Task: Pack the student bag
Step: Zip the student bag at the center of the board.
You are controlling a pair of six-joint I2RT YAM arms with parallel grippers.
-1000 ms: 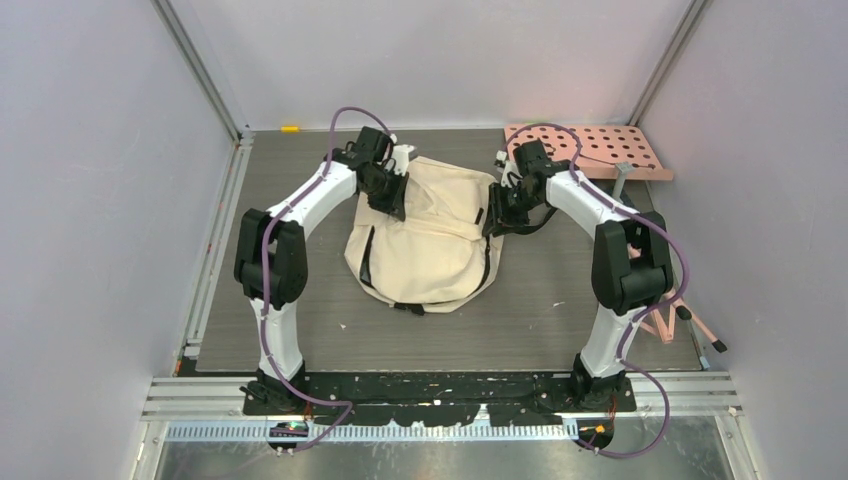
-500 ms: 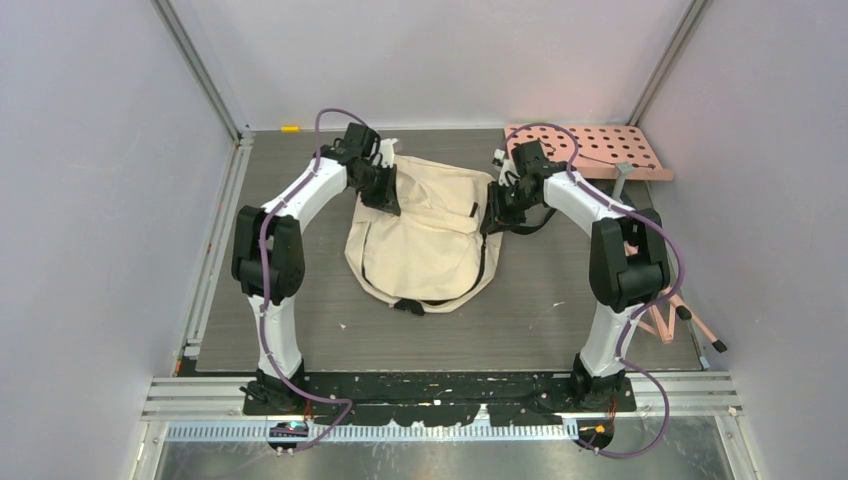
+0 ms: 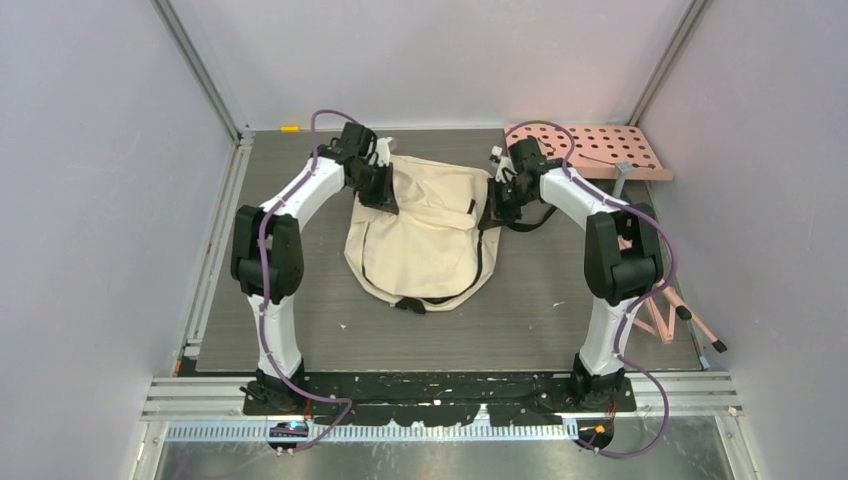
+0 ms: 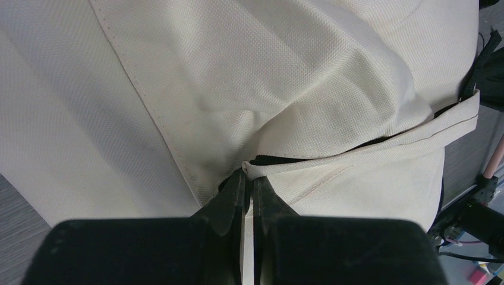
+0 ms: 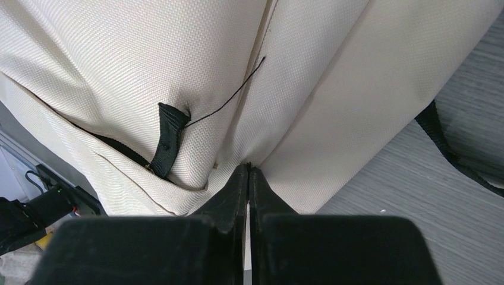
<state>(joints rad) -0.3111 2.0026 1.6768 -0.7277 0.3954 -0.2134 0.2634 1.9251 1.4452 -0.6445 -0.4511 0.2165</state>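
Starting at the left tool (image 4: 248,173): clamped together on a seam fold of the student bag (image 3: 425,235), with cream cloth pinched right at the tips and a black zipper line (image 4: 309,157) gaping just ahead and to the right of them. Shifted outward and a little toward the far wall over the last second, dragging that top corner of the bag along.

Moving across: lying flat on the bench (image 3: 300,320) between the two tools, top end far and bottom end toward the arm bases. Spread about as wide as a second ago, much the same in shape.

On to the right tool (image 5: 248,169): likewise shut on a pleat of cream fabric, with a black loop tab (image 5: 167,139) just ahead and left of the tips and a black strap (image 5: 443,139) trailing on the bench off to the right. Eased slightly toward the far wall too, only just closed on the bag's right side. Beyond it, a pink perforated board (image 3: 600,148), apart from the bag.

Judged from this: spreading and straightening the bag, probably to get at the zipper. Nothing seen going in yet, so likely early in the packing.
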